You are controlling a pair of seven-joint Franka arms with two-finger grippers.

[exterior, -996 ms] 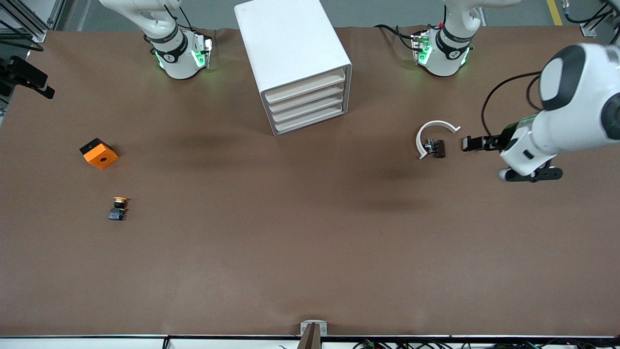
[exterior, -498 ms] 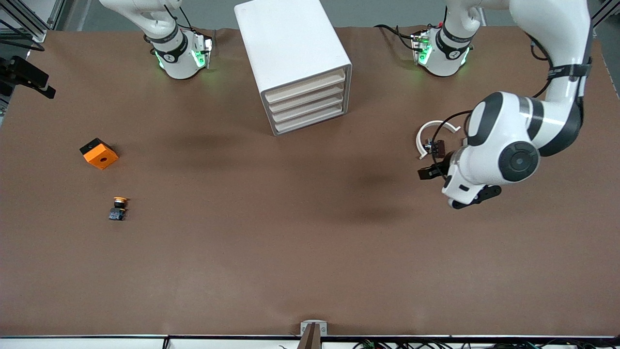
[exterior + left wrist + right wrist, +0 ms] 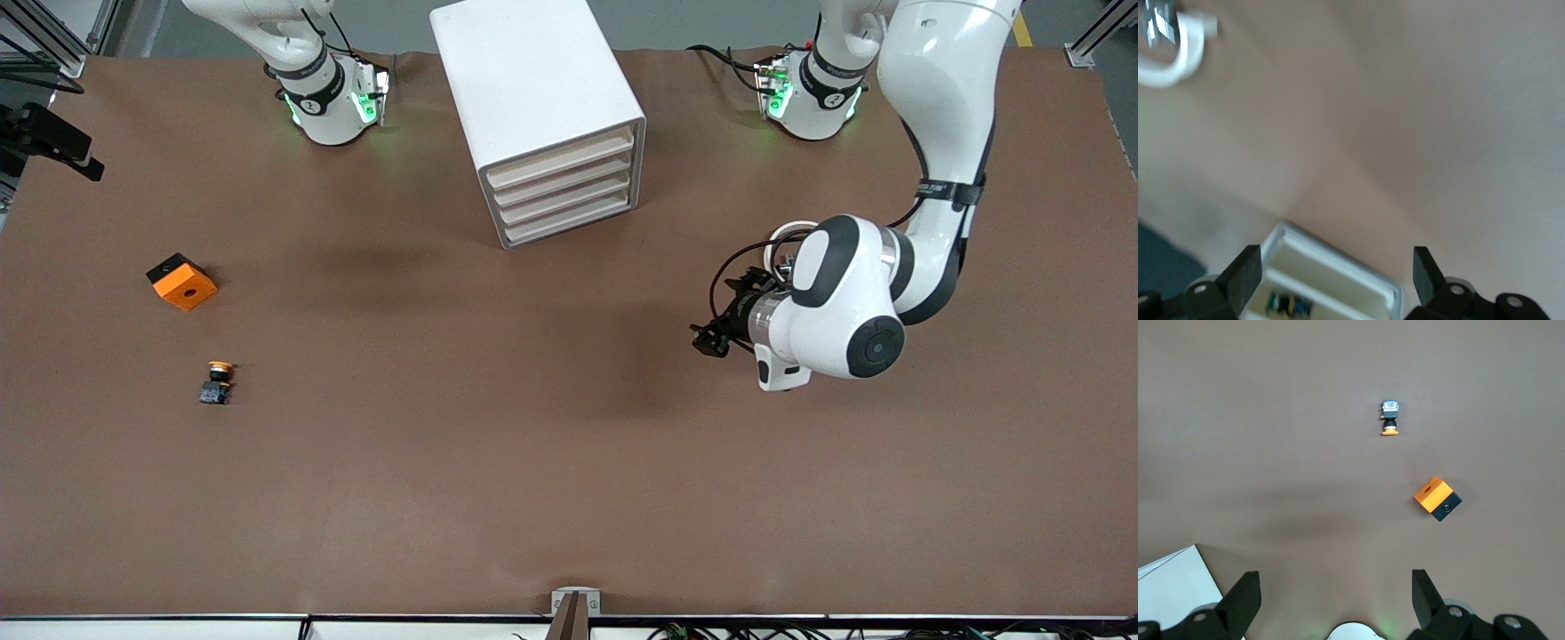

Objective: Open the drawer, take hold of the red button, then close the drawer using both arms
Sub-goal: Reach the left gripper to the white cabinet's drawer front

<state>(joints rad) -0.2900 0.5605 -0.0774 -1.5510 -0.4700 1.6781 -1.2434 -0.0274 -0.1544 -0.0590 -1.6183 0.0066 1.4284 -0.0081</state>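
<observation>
Front view shows a matte brown table with a big white boxy cabinet, smooth and round-cornered, standing between my two bases. Its four shallow cream-fronted drawers are stacked flush, and the drawer at the top is shut like the rest. I cannot see the red-capped button anywhere; only some small green, blue and yellow parts show inside the cabinet.

Toward my right arm's end of the table sit an orange block with a black side and a round hole in its face, and, nearer the front camera, a small button with an orange-yellow cap lying on its side.

My left arm arches from its base and folds at a glossy white elbow, carrying my left gripper low over bare table, toward the front camera from the cabinet. Its black fingers are spread wide with nothing between them. A curved white plastic piece lies on the table, mostly covered by this arm.

My right gripper waits high over its own base, fingers likewise spread and empty, looking down on the block and the orange-yellow button.
</observation>
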